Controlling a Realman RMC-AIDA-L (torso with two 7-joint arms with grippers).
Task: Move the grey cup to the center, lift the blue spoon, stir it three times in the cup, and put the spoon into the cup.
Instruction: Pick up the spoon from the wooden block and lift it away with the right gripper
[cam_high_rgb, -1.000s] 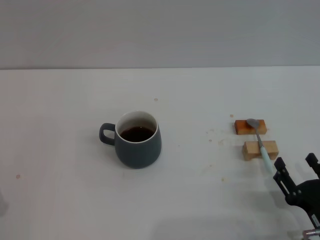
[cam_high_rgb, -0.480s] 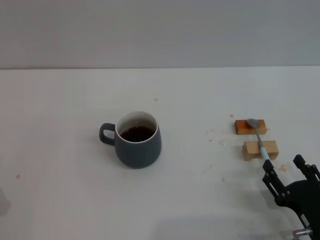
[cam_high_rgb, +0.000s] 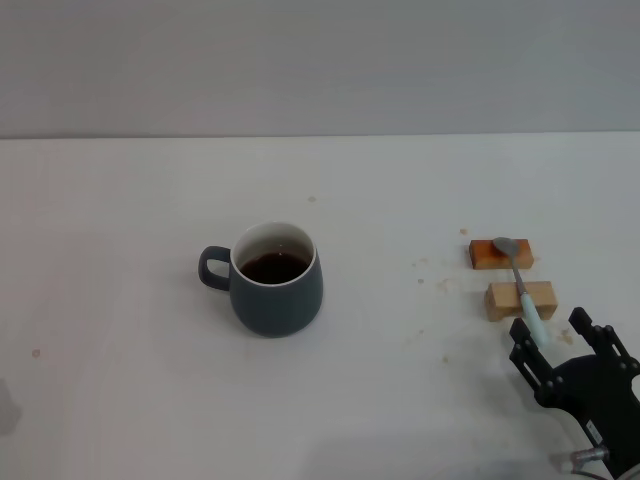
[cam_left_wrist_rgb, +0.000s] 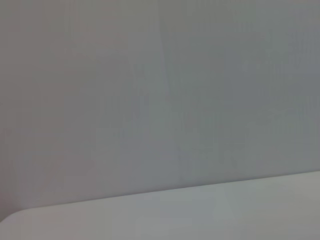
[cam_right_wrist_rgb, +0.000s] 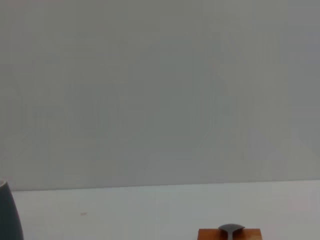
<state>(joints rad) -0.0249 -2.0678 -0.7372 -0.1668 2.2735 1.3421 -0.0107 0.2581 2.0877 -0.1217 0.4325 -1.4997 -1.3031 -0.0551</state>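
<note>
One claw at work: right gripper (cam_high_rgb: 562, 343), low at near right edge of head view, fingers spread apart, holding nothing, prongs flanking tail end of blue spoon (cam_high_rgb: 522, 284) handle; contact not clear, probably just short of touching. Straight ahead of that claw, spoon long axis running away from robot, slightly leaning toward left at far end: pale handle tail nearest, resting across near wooden block (cam_high_rgb: 520, 299), metal bowl on far orange-brown block (cam_high_rgb: 500, 253). Handle raised off white table (cam_high_rgb: 400, 400) by blocks, so room to close around it. Judged next: small advance, then close on handle. Farther left, well apart from spoon, grey cup (cam_high_rgb: 274, 280) upright near table middle, handle toward robot's left, dark liquid inside. Left gripper not visible anywhere; right arm clearly nearer.
</note>
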